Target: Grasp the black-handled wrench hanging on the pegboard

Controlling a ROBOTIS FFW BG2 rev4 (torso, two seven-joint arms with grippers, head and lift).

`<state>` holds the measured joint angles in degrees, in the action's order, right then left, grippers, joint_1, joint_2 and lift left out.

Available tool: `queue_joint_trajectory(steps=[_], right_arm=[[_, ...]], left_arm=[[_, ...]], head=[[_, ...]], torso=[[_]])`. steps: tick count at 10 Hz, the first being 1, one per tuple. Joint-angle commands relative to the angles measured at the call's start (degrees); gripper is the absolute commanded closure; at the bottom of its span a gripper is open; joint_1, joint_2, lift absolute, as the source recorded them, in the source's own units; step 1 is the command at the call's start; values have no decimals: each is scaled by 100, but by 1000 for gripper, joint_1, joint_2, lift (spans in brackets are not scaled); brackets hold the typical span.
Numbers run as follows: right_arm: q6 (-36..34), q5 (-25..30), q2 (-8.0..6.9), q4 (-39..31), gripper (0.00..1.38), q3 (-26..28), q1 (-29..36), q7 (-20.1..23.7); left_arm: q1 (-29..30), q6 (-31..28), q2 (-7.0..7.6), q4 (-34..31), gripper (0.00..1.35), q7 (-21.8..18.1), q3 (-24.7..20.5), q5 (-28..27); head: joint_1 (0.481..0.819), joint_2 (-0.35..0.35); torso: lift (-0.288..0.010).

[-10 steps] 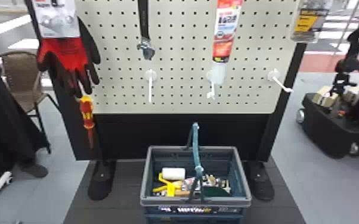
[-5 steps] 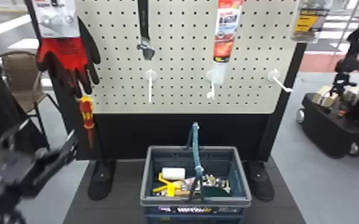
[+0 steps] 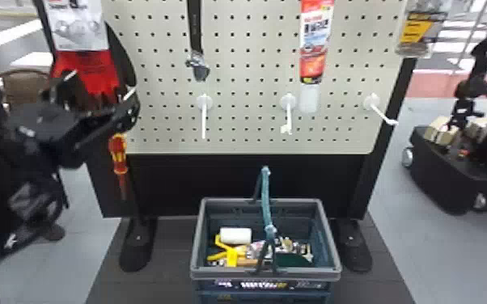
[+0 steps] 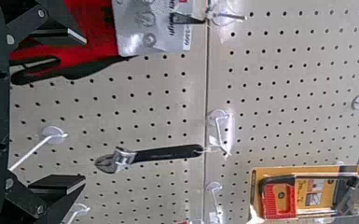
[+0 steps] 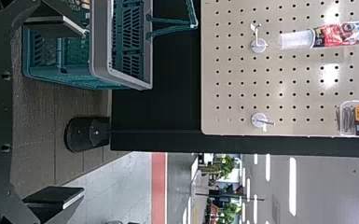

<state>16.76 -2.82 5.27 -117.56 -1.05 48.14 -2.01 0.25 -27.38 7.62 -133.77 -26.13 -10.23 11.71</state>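
Both spread wide — left claw point(image 4: 74, 111) faces the hanging wrench point(image 4: 149, 156), ready to close on it; right claw point(image 5: 76, 109) parked by the basket point(image 5: 121, 70).

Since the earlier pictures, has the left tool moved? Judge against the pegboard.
Yes. The left tool rose from the lower left to the red glove at the left edge of the pegboard.

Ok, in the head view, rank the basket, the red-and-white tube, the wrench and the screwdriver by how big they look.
1. basket, clearly the largest.
2. tube.
3. wrench and screwdriver: their visible parts look about alike, and the top edge cuts off the wrench, so I won't rank these two.
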Motion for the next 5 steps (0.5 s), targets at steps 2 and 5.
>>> queue_joint_trajectory(steps=[2,5], right_arm=[[-50,19,18,-135,102,9,12,-1],[-68,1,44,-163,102,9,12,-1]], left_arm=[[-1105,-426,126,741,248,-252,276,323],[-2323,-821,381,1697,248,-718,812,666]], head=[[549,0],[549,0]], torso=[[-100],[-100]])
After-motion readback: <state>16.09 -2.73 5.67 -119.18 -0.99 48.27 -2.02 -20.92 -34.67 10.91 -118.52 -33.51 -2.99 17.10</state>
